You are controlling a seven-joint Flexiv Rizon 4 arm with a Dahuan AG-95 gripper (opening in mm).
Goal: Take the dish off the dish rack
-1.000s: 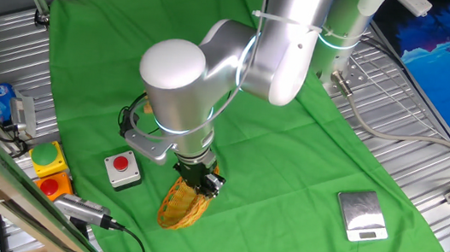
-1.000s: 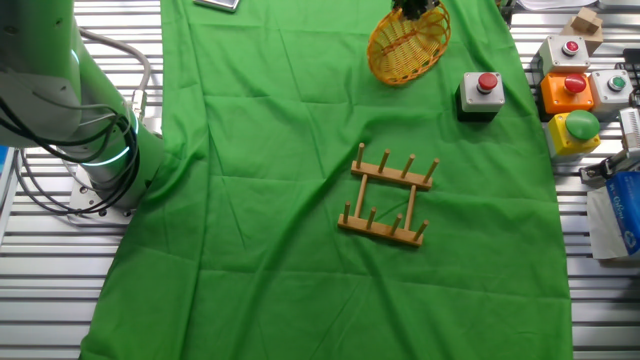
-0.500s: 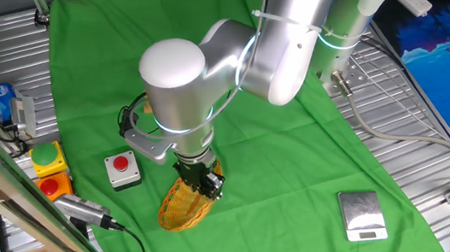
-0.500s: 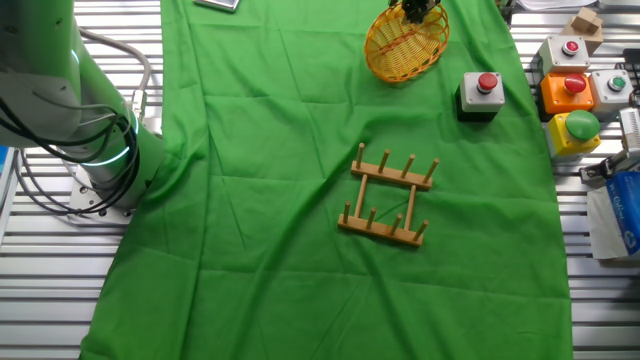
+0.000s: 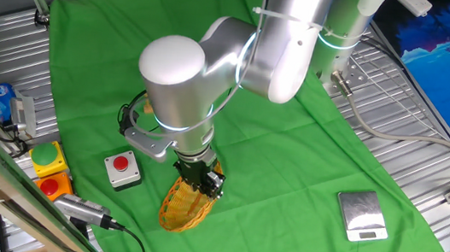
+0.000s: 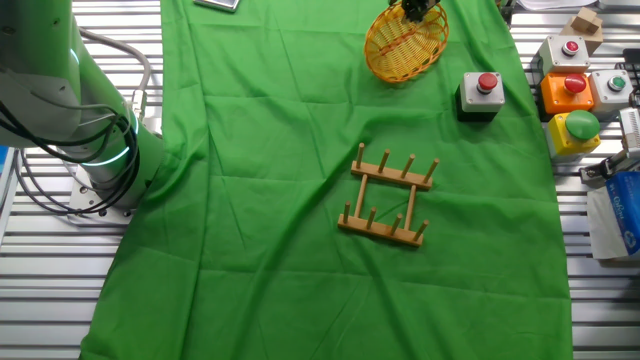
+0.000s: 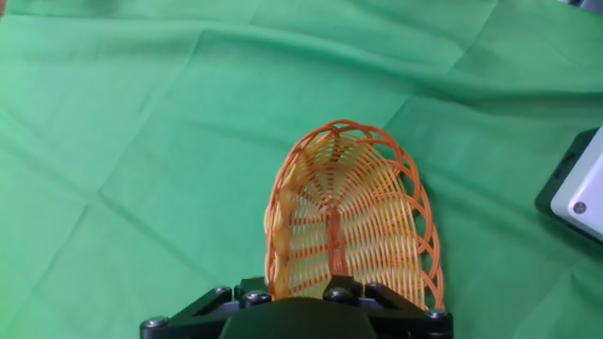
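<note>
The gripper (image 5: pixel 205 183) grips the dish (image 5: pixel 182 206) above green cloth (image 5: pixel 290 160).

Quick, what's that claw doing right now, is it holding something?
Claw: closed on the rim of the yellow wicker dish, holding it away from the wooden dish rack.

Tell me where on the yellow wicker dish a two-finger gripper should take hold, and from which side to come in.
Grip the dish by its thin woven rim, at one narrow end of the oval, coming in from above with one finger either side of the rim. It is shallow and wider than the fingers can span, so only the edge fits. The gripper appears shut on that end already, well clear of the dish rack.
</note>
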